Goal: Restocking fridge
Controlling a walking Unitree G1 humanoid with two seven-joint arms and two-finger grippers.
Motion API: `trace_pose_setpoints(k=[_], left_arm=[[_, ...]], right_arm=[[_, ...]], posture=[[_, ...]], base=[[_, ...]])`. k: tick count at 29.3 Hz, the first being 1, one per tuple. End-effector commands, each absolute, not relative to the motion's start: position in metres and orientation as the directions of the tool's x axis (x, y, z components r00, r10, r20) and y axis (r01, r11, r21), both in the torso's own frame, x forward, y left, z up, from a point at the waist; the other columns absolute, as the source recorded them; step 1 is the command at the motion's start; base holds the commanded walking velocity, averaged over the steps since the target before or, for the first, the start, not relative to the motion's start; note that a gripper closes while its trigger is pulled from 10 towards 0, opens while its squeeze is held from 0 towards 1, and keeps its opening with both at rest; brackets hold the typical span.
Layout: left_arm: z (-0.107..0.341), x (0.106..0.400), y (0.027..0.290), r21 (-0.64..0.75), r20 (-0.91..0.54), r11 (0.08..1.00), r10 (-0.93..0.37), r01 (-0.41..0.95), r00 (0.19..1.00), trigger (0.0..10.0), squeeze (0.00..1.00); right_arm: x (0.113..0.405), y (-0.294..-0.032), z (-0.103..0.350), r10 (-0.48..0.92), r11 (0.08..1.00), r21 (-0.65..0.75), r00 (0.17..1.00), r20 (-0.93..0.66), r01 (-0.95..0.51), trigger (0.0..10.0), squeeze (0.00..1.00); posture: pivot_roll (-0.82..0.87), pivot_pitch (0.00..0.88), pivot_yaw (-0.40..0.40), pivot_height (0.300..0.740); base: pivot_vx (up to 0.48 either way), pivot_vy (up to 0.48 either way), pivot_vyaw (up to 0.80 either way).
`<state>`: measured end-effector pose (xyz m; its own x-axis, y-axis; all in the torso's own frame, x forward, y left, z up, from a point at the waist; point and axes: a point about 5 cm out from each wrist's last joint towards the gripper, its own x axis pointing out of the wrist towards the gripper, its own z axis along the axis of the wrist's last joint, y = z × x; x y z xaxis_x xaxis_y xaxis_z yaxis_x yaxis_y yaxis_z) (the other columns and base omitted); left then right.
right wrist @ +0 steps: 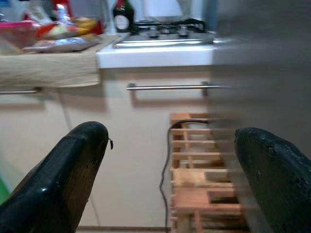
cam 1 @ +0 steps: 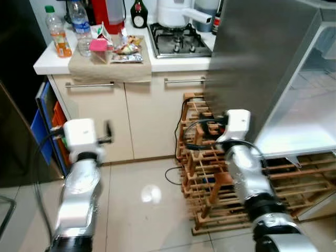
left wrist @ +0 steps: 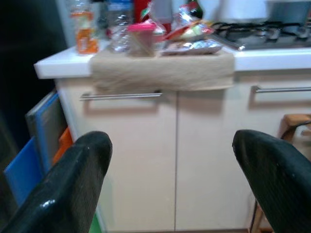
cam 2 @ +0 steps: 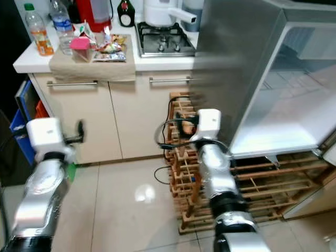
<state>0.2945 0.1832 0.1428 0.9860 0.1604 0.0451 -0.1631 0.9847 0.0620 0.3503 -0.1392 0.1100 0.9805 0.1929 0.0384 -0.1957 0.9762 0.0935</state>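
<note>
A kitchen seen from the robot's head, looking down past two raised silver arms. The fridge stands on the right, its steel side close beside the right gripper (right wrist: 170, 160). A wooden rack (cam 1: 210, 173) with a black cable draped over it sits on the floor just below and behind that arm.

The main risk is a collision. If the right arm swings outward it could strike the fridge, and if it drops it could snag the cable or knock the rack. A forward step toward the cabinet could also bring the left gripper (left wrist: 170, 165) against the drawer handle (cam 1: 89, 84).

The goods to be stocked lie on the white counter (cam 1: 44, 63), well beyond both grippers and above them: an orange drink bottle (cam 1: 56, 32), a clear water bottle (cam 1: 81, 29), a pink-lidded tub (cam 1: 98, 50) and some snack packets (cam 1: 126, 50) on a beige cloth (cam 1: 110, 68) (the packets are too blurred to name, possibly sweets).

Both grippers have their black fingers spread wide, with nothing between them. Neither touches anything. The left one points roughly at the cloth's front edge, the right one at the cabinet beneath the hob (cam 1: 178, 39).
</note>
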Motion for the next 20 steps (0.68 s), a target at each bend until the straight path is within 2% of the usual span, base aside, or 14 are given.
trace_pose_setpoints(k=[1, 6, 9, 19, 20], left_arm=[[0.146, 0.3, 0.188, 0.101, 0.049, 0.983, 0.149, -0.153, 0.988, 10.0, 0.0], [0.144, 0.301, 0.178, 0.05, 0.035, 0.99, 0.131, -0.132, 0.991, 10.0, 0.0], [0.143, 0.299, 0.169, 0.033, 0.036, 0.993, 0.109, -0.11, 0.993, 10.0, 0.0], [0.15, 0.303, 0.175, 0.071, 0.052, 0.992, 0.105, -0.108, 0.993, 10.0, 0.0], [0.153, 0.302, 0.174, 0.04, 0.069, 0.996, 0.078, -0.08, 0.995, 10.0, 0.0]], right_arm=[[0.352, -0.127, 0.114, 0.216, 0.971, 0.099, 0.976, 0.042, -0.219, 10.0, 0.0], [0.352, -0.133, 0.115, 0.205, 0.964, 0.16, 0.977, 0.057, -0.212, 10.0, 0.0], [0.35, -0.126, 0.119, 0.261, 0.949, 0.16, 0.961, 0.091, -0.272, 10.0, 0.0], [0.35, -0.114, 0.121, 0.3, 0.936, 0.163, 0.949, 0.1, -0.313, 10.0, 0.0], [0.351, -0.114, 0.12, 0.293, 0.942, 0.144, 0.951, 0.093, -0.304, 10.0, 0.0]], posture=[[-0.01, 0.0, -0.022, 0.74], [-0.02, 0.0, -0.014, 0.74], [-0.02, 0.0, -0.01, 0.74], [0.0, 0.0, -0.002, 0.74], [0.0, 0.0, -0.001, 0.74]], base=[[0.0, 0.0, 0.0], [0.0, 0.0, 0.0], [0.0, 0.0, 0.57], [0.0, 0.0, 0.48], [0.0, 0.0, 0.51]])
